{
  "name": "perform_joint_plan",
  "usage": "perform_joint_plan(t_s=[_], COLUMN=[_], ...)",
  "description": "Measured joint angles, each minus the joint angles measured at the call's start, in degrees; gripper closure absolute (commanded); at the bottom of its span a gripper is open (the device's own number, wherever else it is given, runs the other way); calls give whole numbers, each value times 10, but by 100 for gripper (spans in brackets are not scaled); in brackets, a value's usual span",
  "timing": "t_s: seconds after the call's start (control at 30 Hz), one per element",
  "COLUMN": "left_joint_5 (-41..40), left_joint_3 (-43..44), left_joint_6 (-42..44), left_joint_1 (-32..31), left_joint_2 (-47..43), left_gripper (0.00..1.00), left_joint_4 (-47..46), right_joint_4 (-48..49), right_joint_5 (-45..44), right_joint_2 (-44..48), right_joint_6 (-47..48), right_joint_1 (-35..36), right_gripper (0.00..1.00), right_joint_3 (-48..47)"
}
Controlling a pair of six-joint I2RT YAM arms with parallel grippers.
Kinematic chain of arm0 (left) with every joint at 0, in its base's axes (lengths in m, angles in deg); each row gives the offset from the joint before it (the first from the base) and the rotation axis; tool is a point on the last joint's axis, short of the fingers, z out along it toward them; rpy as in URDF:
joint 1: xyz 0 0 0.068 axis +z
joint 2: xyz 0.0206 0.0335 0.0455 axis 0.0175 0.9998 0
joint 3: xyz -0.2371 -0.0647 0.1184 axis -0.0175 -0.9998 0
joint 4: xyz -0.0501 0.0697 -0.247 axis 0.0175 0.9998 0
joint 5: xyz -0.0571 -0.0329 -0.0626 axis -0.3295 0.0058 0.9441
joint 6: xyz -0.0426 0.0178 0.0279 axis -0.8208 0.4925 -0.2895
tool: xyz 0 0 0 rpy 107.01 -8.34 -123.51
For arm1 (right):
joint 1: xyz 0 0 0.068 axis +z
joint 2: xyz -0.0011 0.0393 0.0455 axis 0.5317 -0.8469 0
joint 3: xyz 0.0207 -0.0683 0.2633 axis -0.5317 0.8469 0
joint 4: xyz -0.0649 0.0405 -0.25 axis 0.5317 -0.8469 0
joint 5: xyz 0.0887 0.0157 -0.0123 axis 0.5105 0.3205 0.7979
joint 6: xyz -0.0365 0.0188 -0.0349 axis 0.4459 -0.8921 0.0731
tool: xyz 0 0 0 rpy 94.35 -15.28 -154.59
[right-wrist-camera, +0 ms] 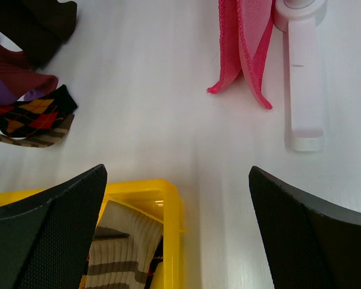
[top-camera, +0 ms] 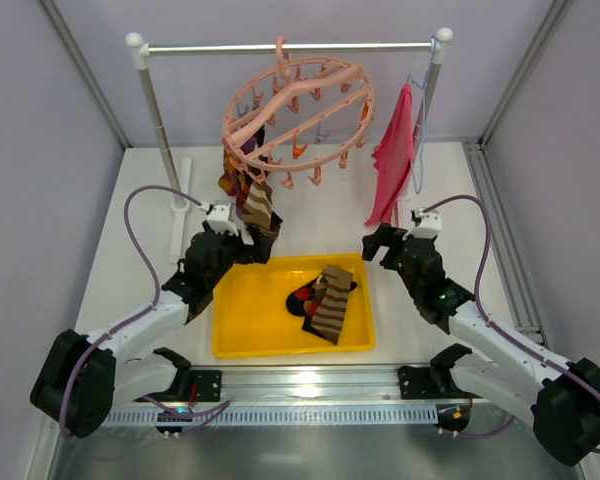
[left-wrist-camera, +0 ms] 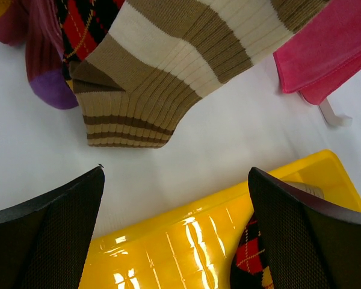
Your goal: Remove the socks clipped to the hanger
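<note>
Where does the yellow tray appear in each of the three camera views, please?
Top external: the yellow tray lies just below centre.
Left wrist: it runs along the bottom edge, from centre to right.
Right wrist: only one corner shows, at bottom left.
Shared landmark: the pink cloth, towards the upper right in all three.

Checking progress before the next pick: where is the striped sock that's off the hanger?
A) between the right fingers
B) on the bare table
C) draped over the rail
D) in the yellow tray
D: the top view shows the brown-cream striped sock lying inside the yellow tray, partly on top of a dark argyle sock.
</note>
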Motion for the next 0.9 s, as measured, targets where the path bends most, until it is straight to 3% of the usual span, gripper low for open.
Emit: perform_joint_plan(t_s=[0.37, 0.9], left_joint_5=[-12, -113], left_joint_3=[31, 82], left_joint_6=[-8, -23], left_joint_1=[0, 0], left_joint_2=[118, 209], left_gripper=[0, 2], left_joint_4=[-44, -59], right_joint_4=[12, 50], right_joint_5=[17, 52], right_joint_2=[0, -43], right_joint_6=[1, 7], right_joint_1=[-13, -48], right_gripper=[1, 0], right_joint_3=[4, 10])
